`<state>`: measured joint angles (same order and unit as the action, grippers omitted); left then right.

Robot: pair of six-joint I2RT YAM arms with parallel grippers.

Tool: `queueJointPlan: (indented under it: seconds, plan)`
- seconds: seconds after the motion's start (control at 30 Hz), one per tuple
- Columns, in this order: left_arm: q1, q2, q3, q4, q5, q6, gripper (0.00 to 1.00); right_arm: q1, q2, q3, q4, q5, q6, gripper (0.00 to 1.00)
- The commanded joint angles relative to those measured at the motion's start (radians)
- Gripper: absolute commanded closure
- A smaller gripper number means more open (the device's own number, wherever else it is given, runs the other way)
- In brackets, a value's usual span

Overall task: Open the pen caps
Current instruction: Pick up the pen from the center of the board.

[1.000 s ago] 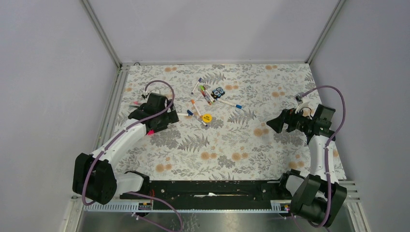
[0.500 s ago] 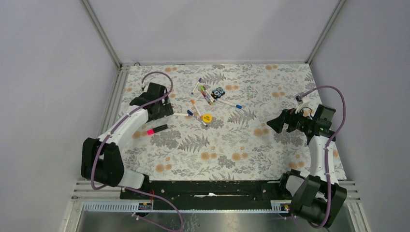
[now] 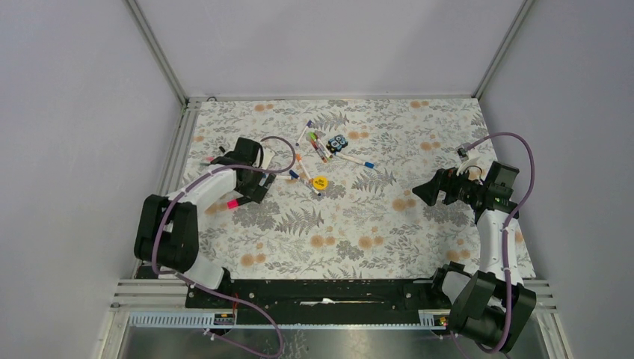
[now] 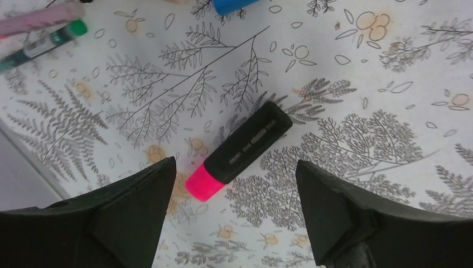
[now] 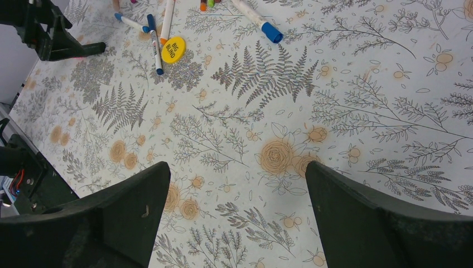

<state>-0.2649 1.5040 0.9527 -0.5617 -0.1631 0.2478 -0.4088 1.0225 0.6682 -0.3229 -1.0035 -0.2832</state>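
A thick highlighter [image 4: 249, 144] with a black body and a pink end [image 4: 201, 183] lies flat on the flowered cloth. My left gripper [image 4: 235, 170] hangs just above it, open, one finger to each side of the pink end and neither touching it. In the top view the pink end and part of the black body of that highlighter [image 3: 233, 203] show beside the left gripper [image 3: 253, 191]. The thin pens [image 3: 317, 148] lie scattered at the back centre, most with coloured caps on. My right gripper [image 5: 237, 167] is open over bare cloth, far right of the pens [image 5: 155, 49].
A yellow disc [image 3: 320, 182] lies among the pens and a small black-and-blue block [image 3: 339, 142] behind them. A green-capped pen [image 4: 46, 44] and a blue cap [image 4: 234, 5] lie beyond the highlighter. A metal frame [image 3: 176, 161] borders the cloth on the left.
The left arm has folded back towards its base and its gripper now sits over the highlighter, jaws slightly narrower. The right arm has not moved.
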Motion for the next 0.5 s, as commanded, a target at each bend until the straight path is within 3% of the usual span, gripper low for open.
queueJointPlan:
  seconds: [0.0, 0.23, 0.47]
  plan:
    - [0.052, 0.067, 0.025, 0.070, 0.105, 0.118, 0.14, -0.004, -0.015, 0.011, 0.022, 0.003, -0.004, 0.02]
    - [0.098, 0.175, 0.087, 0.043, 0.187, 0.120, 0.25, -0.004, -0.018, 0.011, 0.021, 0.005, -0.005, 0.02]
    - [0.127, 0.235, 0.134, 0.001, 0.242, 0.092, 0.44, -0.004, -0.019, 0.012, 0.022, 0.012, -0.007, 0.02]
